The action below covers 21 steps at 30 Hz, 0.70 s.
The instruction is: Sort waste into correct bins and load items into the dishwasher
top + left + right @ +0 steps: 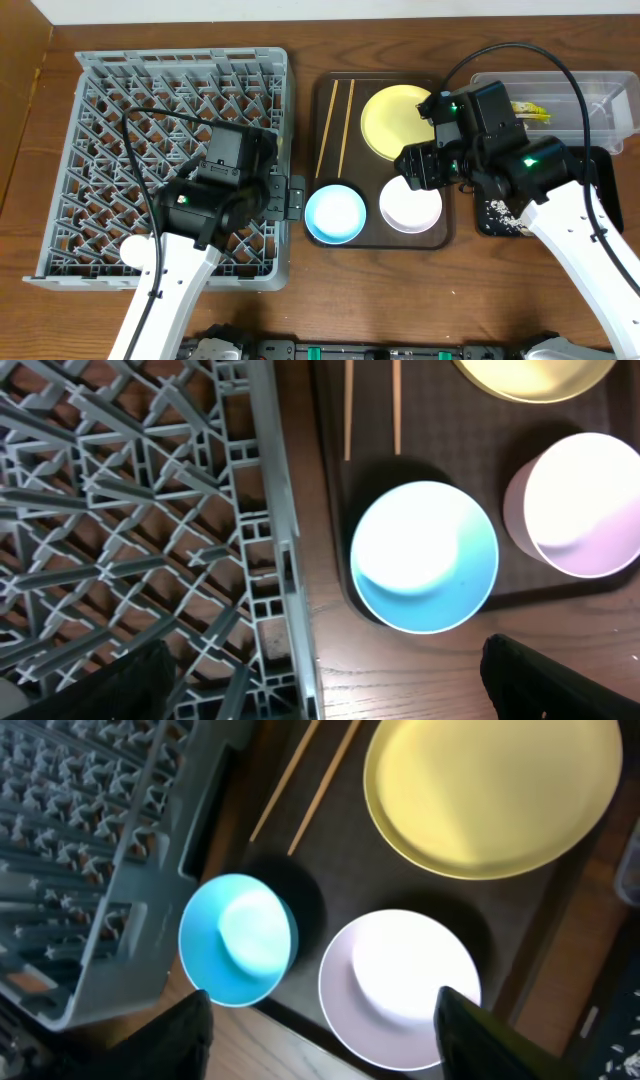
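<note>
The left gripper [297, 197] hangs wide open and empty just left of the tray [365, 172], over the rack's [100, 120] right wall. On the tray's near end sit the blue bowl [335, 213] and white bowl [410, 208], with the right gripper [408, 168] open and empty above the latter. On its far end lie the chopsticks [335, 125] and plate [395, 120]. Right of the tray: black bin [480, 228] with rice [495, 210], then tub [600, 78] with wrapper [532, 110]

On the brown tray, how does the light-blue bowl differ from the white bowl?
Colour: the light-blue bowl is bright blue inside and out, while the white bowl is plain white.
Place: the light-blue bowl sits at the tray's corner nearest the dish rack, in line with the chopsticks. The white bowl stands to its right, in line with the yellow plate.
Shared: both are round, upright, empty, not touching each other, and on the same tray.
</note>
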Each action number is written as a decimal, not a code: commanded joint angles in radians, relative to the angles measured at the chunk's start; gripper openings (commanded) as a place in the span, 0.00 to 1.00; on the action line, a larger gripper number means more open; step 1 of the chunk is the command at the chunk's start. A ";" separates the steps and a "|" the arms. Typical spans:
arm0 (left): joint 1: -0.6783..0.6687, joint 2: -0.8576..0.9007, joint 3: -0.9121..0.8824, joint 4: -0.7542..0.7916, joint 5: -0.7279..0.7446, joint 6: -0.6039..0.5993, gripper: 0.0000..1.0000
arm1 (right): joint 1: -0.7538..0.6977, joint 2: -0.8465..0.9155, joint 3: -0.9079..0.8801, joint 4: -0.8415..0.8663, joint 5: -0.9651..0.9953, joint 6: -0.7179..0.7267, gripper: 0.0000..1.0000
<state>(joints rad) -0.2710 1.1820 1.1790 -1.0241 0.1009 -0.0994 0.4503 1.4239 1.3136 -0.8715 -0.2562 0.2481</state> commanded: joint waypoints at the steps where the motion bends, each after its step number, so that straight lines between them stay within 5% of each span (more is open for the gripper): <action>1: -0.003 0.002 0.019 -0.003 -0.023 0.013 0.98 | -0.006 -0.028 0.007 0.000 0.001 0.014 0.99; 12: -0.003 0.002 0.019 -0.003 -0.023 0.013 0.98 | -0.004 -0.027 0.007 -0.001 -0.091 0.013 0.99; 21: -0.003 0.002 0.019 -0.003 -0.023 0.013 0.98 | -0.087 -0.148 0.007 -0.032 -0.045 -0.184 0.99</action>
<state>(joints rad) -0.2710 1.1820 1.1790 -1.0241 0.0971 -0.0994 0.4030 1.3849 1.3132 -0.9089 -0.3187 0.2054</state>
